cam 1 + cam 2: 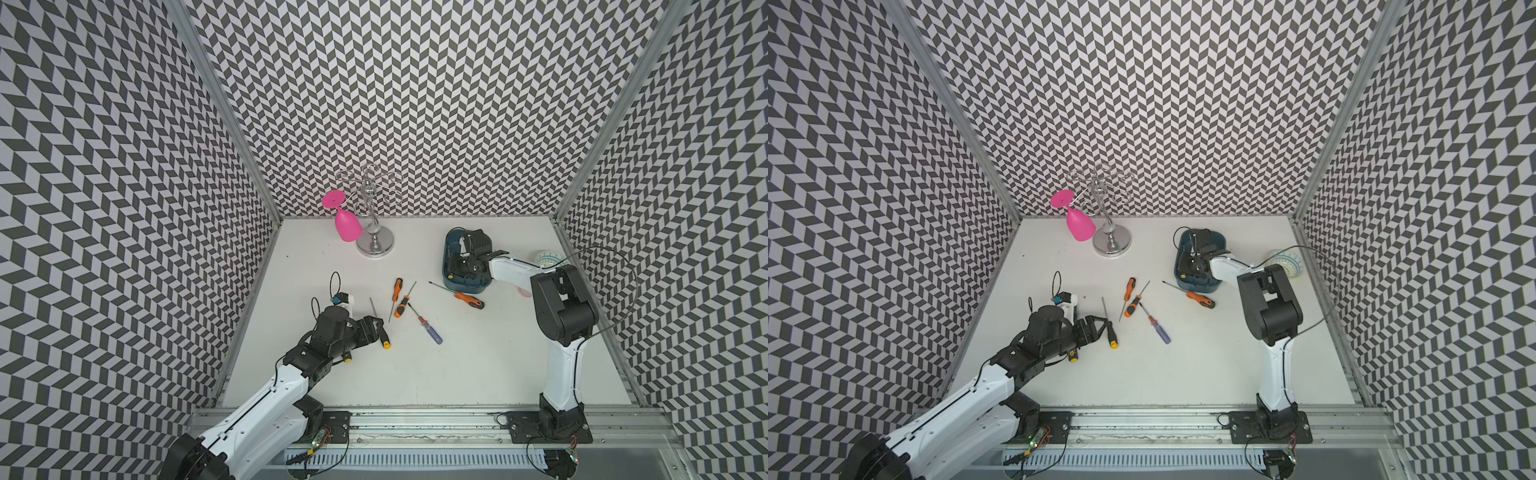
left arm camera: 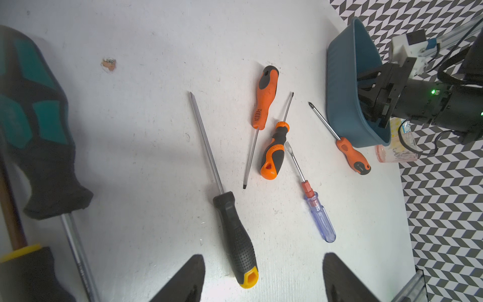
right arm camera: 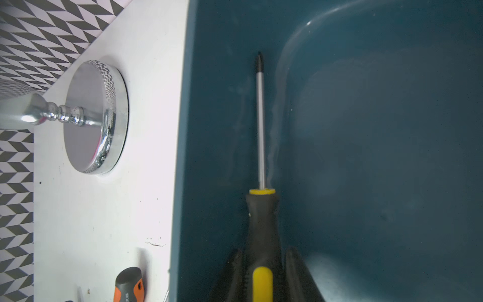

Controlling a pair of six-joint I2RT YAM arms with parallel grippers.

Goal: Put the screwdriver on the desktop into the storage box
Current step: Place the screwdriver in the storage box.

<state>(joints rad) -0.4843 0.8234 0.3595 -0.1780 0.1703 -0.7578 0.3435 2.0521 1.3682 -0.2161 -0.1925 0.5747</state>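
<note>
Inspector: Begin with the desktop (image 1: 415, 374). Found what on it?

Operator: Counted at least five loose screwdrivers mid-table. Judged well short of done.

Inspector: Placed the storage box (image 1: 465, 286) where?

Operator: Far right of centre, just beyond an orange-handled screwdriver (image 1: 468, 300), left of the patterned bowl (image 1: 547, 258). Entered from above by the right gripper (image 3: 264, 251).

Inspector: Judged which step, and how best done?

Operator: Drop-off into the box. Recommend working low, parting the jaws gently and only enough to free the handle, then rising straight up past the rim before swinging away. Recommend no contact with the wall, to avoid shoving the box.

Inspector: Reported grip on the right?

Operator: Closed narrowly on the handle of the held screwdriver (image 3: 261, 222), black with yellow trim, hugging both sides. Seen inside the box, shaft along the wall nearest the chrome stand (image 3: 96, 117). Resting on the floor or just above it: cannot tell.

Inspector: And the left gripper (image 2: 262, 256)?

Operator: Spread wide, empty. Poised just above a black-handled screwdriver (image 2: 236, 235) lying on the desktop; touching nothing visible.
</note>
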